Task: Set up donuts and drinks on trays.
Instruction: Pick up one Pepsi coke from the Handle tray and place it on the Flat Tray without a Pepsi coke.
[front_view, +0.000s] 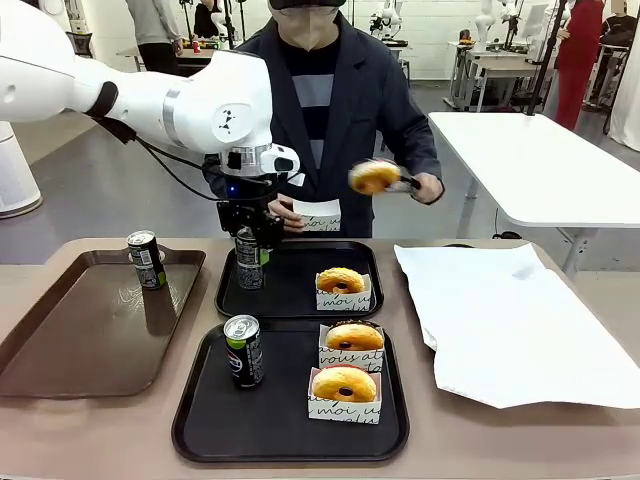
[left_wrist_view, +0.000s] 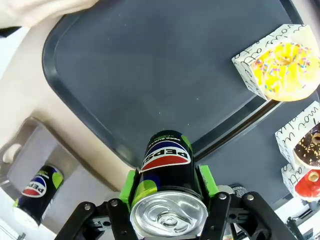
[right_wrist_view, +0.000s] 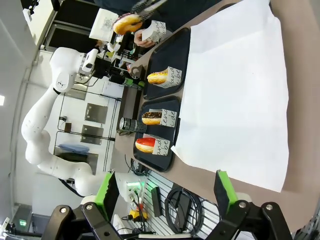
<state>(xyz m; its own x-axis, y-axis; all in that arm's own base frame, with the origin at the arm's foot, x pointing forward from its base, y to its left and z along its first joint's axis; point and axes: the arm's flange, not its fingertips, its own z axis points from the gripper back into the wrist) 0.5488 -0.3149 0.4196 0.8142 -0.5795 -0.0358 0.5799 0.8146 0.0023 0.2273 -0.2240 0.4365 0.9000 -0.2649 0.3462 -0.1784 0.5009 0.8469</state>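
Two black trays one behind the other on the table. Left gripper clamped on a Pepsi can, jaws on either side, at the far tray's left edge. Right gripper above the table, jaws spread apart, holding nothing. Yellow donut in person's tongs.

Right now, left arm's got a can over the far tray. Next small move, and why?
Probably lower the can onto the tray. The left gripper is shut on the can, which is upright at the left end of the far black tray, seemingly held a little above it, apart from the donut there.
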